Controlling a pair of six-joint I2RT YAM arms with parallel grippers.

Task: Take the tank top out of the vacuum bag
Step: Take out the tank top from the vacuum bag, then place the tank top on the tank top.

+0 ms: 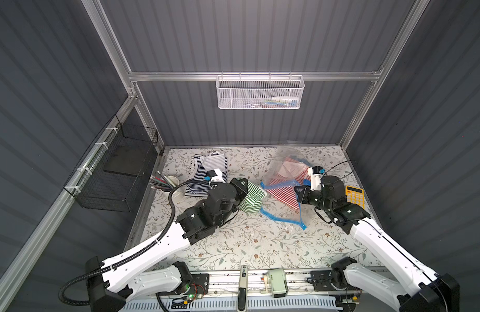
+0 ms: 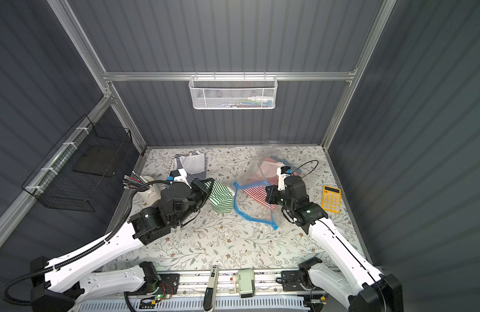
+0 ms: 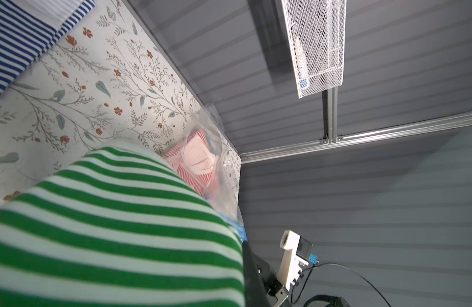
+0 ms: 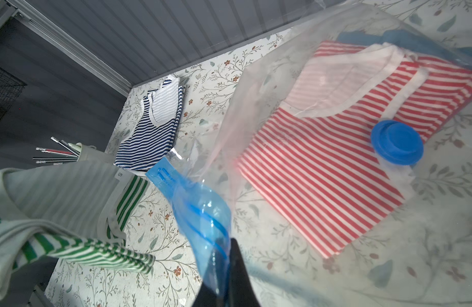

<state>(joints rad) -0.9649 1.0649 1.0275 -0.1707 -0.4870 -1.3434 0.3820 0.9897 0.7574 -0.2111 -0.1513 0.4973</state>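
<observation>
The right gripper's [image 4: 224,276] jaws are pressed together, pinching the blue zip strip [image 4: 200,212] at the open mouth of the vacuum bag [image 1: 283,162]. The left gripper's [image 1: 246,186] jaws are clamped on the green-striped tank top [image 1: 253,200], which hangs bunched just outside the bag's mouth. A red-striped top [image 4: 322,172] lies folded inside the bag, under the round blue valve cap [image 4: 397,142]. A navy-striped top [image 1: 203,173] lies well apart from the bag, beyond the green one.

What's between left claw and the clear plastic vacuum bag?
The green-and-white striped tank top, held by the left claw, beside the vacuum bag; both top views.
</observation>
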